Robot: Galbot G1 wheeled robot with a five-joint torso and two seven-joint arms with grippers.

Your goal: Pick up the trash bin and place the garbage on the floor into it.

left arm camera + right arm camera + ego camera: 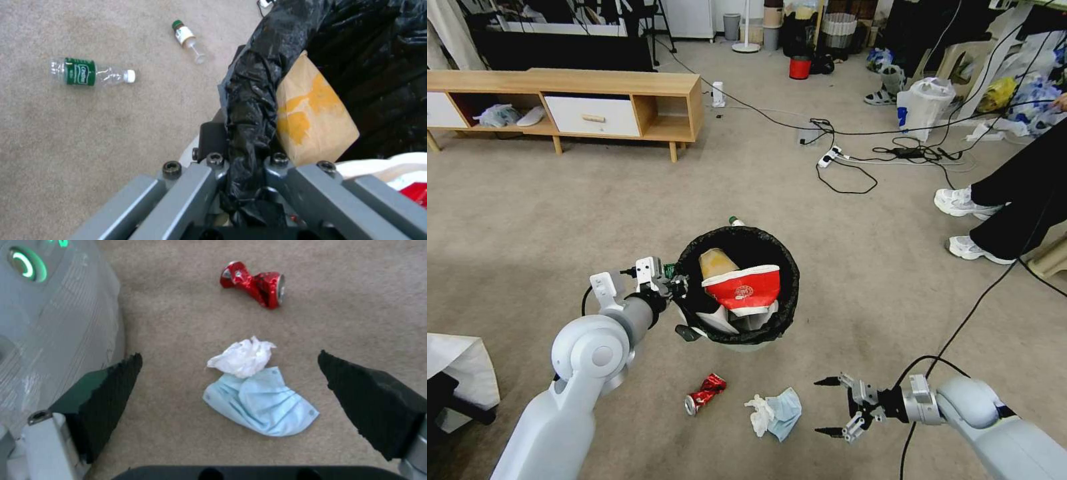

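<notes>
L gripper (675, 285) is clamped on the near-left rim of the trash bin (738, 337), fingers pinching the black bag (249, 110) that folds over the edge; one finger sits inside, one outside. The bin stands about centre of the floor (527, 213). Inside it: a brown cardboard piece (715, 261) w/ yellow stain, leaning at the left wall, and a red-white paper carton (744, 288) beside it. A bottle top (735, 221) peeks just behind the bin. In left wrist view, 2 clear bottles lie on carpet beyond the rim: a bigger green-labelled one (91, 72) and a small one (187, 39), apart from each other. In front of the bin lies the crushed red can (705, 393); near it, to the right, the white tissue (760, 411) touching the blue mask (784, 412). R gripper (829, 407) hangs low just right of the mask, jaws wide apart, holding nothing.
</notes>
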